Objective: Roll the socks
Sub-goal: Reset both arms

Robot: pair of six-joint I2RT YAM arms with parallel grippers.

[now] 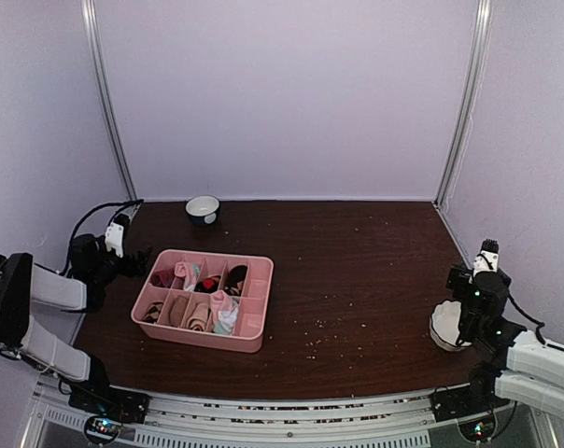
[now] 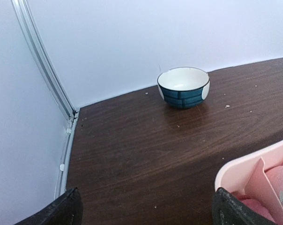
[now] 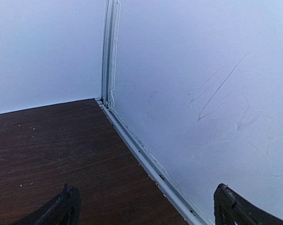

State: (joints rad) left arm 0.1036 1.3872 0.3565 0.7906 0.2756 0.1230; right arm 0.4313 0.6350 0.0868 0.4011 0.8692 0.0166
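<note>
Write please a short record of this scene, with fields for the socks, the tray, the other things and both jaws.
socks: several, lying in the tray's compartments
tray: pink, divided, on the left half of the table
blue bowl: upright, looks empty, near the back wall, apart from the tray
white object: at the right edge, partly hidden by the right arm
left jaws: open, holding nothing, near the tray's left end
right jaws: open, holding nothing, facing the corner

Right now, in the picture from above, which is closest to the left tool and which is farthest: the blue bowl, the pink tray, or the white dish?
Counting out from the left tool:
1. Pink tray, just to its right.
2. Blue bowl, at the back wall.
3. White dish, far across the table by the right arm.
</note>
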